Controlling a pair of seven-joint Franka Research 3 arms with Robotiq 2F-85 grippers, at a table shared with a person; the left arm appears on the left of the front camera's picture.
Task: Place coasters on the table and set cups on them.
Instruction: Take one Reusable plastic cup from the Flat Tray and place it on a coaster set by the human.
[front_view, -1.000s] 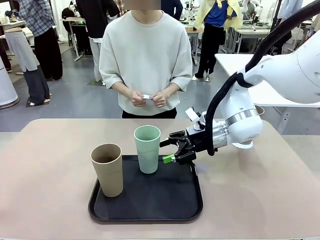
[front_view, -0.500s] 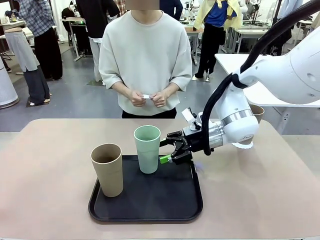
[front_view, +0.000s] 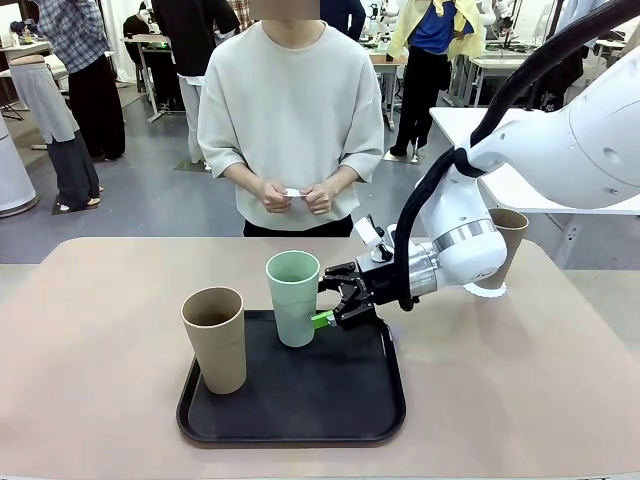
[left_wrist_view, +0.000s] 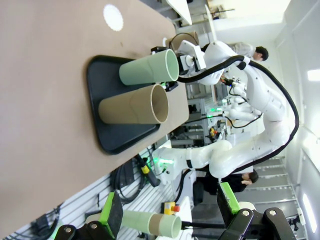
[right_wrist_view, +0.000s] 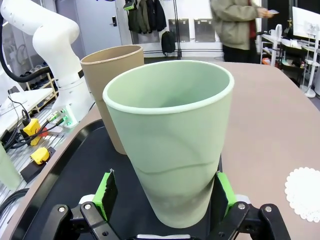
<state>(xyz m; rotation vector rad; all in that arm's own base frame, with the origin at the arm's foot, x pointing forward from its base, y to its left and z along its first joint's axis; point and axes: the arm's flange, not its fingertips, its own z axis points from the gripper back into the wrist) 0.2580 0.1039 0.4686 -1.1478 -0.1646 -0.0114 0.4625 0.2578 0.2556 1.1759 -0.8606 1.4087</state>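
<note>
Over the black tray (front_view: 290, 412), right hand (front_view: 328, 302) wide open, pads (right_wrist_view: 105, 194) flanking the mint cup (front_view: 293, 298)

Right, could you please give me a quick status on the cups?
Right claw open, pads either side of the mint cup, not yet closed. Left claw open, empty. Cup upright on the black tray. Tan cup beside it, clear of the claw.

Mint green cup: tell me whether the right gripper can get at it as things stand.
Probably yes. The open right gripper straddles the mint green cup, one finger on either side, with nothing between them. The tan cup stands apart on the black tray.
</note>
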